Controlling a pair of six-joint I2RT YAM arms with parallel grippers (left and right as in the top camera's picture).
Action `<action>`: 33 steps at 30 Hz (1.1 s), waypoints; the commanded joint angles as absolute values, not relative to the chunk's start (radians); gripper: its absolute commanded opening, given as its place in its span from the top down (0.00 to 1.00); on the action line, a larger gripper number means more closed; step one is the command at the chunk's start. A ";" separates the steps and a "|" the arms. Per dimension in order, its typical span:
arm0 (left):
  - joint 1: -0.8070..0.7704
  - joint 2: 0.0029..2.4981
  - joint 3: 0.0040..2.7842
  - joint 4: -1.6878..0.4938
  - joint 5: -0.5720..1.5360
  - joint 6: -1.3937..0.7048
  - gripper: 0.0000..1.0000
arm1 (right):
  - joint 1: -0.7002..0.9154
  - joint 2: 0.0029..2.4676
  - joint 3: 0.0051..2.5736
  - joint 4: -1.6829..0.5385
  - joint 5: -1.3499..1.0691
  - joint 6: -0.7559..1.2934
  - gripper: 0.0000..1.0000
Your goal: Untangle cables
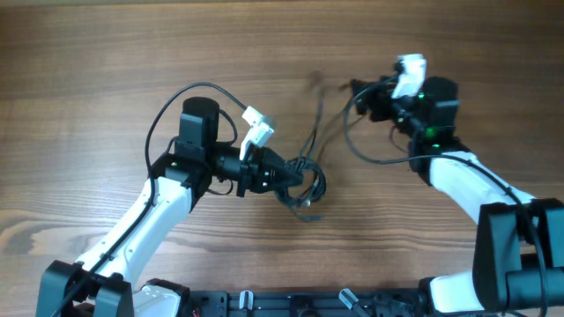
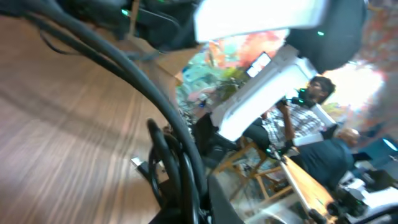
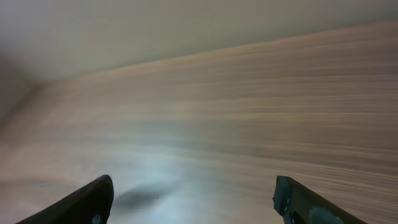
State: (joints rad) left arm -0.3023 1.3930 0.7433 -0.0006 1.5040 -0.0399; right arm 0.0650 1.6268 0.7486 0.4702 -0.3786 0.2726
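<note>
The cables point(image 1: 306, 187) are thin black cords bunched in a loop at the table's middle. Thin strands rise from the loop toward a blurred tip point(image 1: 315, 83). My left gripper point(image 1: 296, 173) is turned sideways and shut on the bunch. In the left wrist view the black cords point(image 2: 177, 163) run between its jaws point(image 2: 200, 205), with a small pale plug end point(image 2: 137, 162) beside them. My right gripper point(image 1: 355, 91) is above the table to the upper right of the bunch, close to the blurred tip. In the right wrist view its fingers point(image 3: 193, 199) are wide open with only blurred wood between them.
The wooden table point(image 1: 106, 79) fills the overhead view. A thicker black wire point(image 1: 357, 145) loops from my right arm just right of the cable strands. Another thick wire point(image 1: 167, 110) arcs over my left arm. The arm bases stand at the front edge point(image 1: 291, 304).
</note>
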 commanded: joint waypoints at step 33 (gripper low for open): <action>-0.126 1.371 0.743 0.085 1.512 -0.125 0.96 | 0.168 1.644 0.752 0.884 -1.346 0.448 0.04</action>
State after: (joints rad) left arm -0.1299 1.3891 0.7433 0.0834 1.3388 -0.2596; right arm 0.1791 1.6356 0.7441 0.7624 -1.4036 0.4252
